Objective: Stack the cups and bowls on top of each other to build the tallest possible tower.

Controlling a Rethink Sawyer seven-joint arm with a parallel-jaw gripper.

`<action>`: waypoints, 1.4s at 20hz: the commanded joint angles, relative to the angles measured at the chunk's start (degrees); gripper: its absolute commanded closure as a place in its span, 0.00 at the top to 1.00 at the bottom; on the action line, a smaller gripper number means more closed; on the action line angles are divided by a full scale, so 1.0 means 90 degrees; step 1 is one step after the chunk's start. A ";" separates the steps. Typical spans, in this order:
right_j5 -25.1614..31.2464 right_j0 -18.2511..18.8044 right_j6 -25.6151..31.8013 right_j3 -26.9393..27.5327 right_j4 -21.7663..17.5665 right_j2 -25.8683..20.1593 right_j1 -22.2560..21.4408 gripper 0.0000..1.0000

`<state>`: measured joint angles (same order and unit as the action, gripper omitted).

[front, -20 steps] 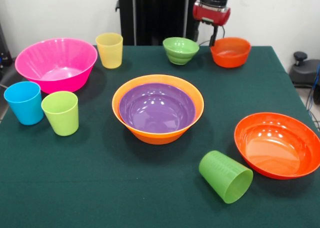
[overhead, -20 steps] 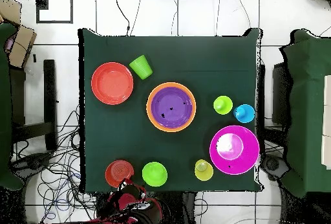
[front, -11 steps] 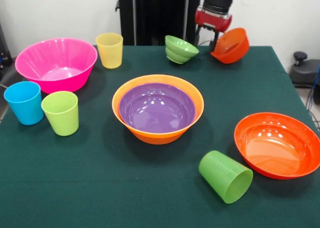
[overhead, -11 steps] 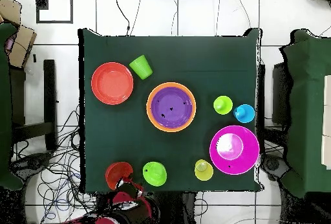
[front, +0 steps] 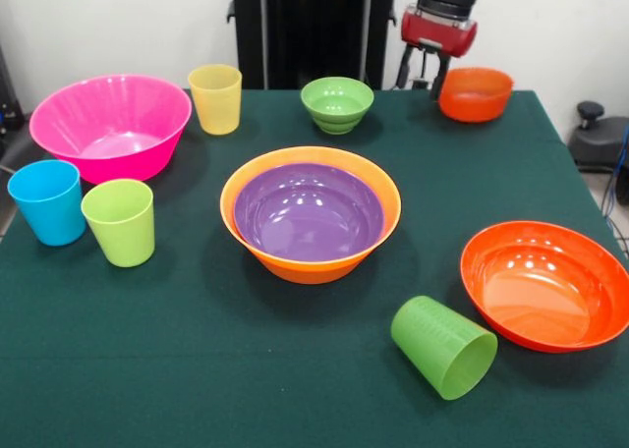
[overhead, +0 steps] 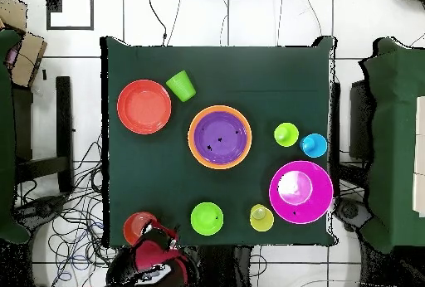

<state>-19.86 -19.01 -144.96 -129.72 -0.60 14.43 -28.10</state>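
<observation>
At the far right corner of the green-clothed desk (front: 295,389), in the front view, the pincer (front: 439,78) comes down from the red wrist and meets the left rim of the small orange bowl (front: 476,93); the dark fingers are open at that rim, and the bowl sits upright on the cloth. From overhead the same bowl (overhead: 139,226) shows at the desk's edge, partly under the red arm.

Just left of it, apart from the pincer, the small green bowl (front: 337,103) stands upright and empty. Farther left along the far side stands the yellow cup (front: 215,98), upright, close to the large pink bowl (front: 110,124), which is empty. Near the pink bowl, at the left edge, the blue cup (front: 47,201) and the lime green cup (front: 119,221) stand upright, just beside one another.

At mid-desk sits the large orange bowl (front: 311,212) with the purple bowl (front: 309,210) nested inside it; nothing lies in the purple bowl. Open cloth lies between this pair and the small bowls at the far side.

On the near right the wide shallow red-orange bowl (front: 546,284) rests empty, and the darker green cup (front: 443,347) lies on its side just left of it, its mouth turned toward the near right.
</observation>
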 commanded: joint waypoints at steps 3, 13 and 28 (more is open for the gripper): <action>0.1369 0.0891 -0.0144 0.0276 -0.0416 -0.0812 -0.1101 1.00; 0.1452 0.0882 -0.0159 0.0400 -0.0445 -0.0910 -0.1156 1.00; 0.2022 -0.0279 0.0211 0.0998 -0.0682 -0.0299 -0.1202 1.00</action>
<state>-7.13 -22.29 -144.96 -125.97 -3.85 15.03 -40.34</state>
